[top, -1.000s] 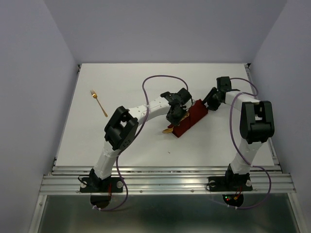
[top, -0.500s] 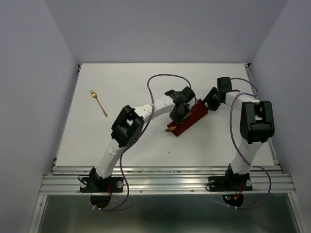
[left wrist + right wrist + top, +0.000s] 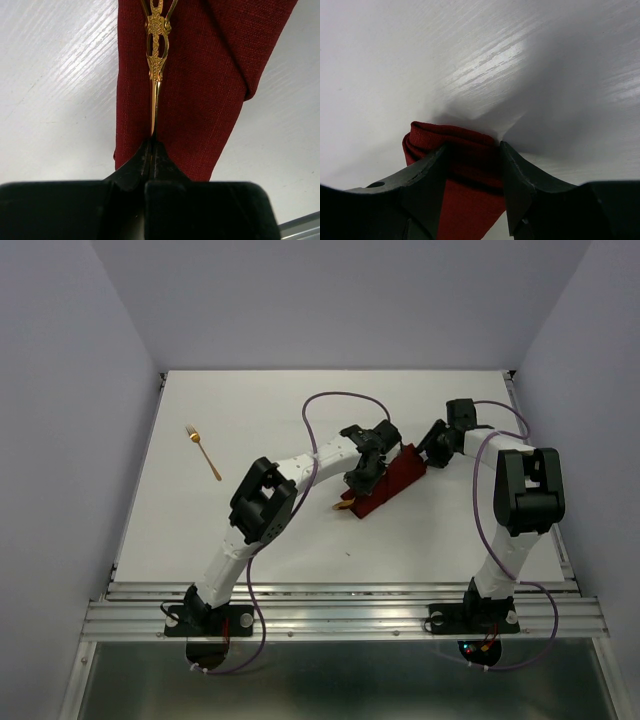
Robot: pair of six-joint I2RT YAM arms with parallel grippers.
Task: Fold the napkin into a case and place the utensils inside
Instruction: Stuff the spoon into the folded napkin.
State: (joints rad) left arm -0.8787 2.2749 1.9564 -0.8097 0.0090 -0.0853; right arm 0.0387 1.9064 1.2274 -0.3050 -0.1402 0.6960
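The dark red napkin [image 3: 388,478], folded into a narrow case, lies slanted at mid-table. My left gripper [image 3: 362,473] hangs over it, shut on the thin blades of the gold scissors [image 3: 156,60], which run along the cloth [image 3: 200,90]. A gold end of the scissors [image 3: 345,505] pokes out at the case's near-left end. My right gripper [image 3: 425,454] is at the far-right end, its fingers [image 3: 520,185] part open on both sides of the folded cloth [image 3: 465,200]. The gold fork [image 3: 203,451] lies alone at the left.
White table [image 3: 480,530] with walls on three sides. A purple cable [image 3: 325,405] loops above the left arm. A metal rail [image 3: 340,615] runs along the near edge by both arm bases.
The left arm's elbow has swung right and its gripper has shifted slightly along the case with the scissors. The right arm has held still.
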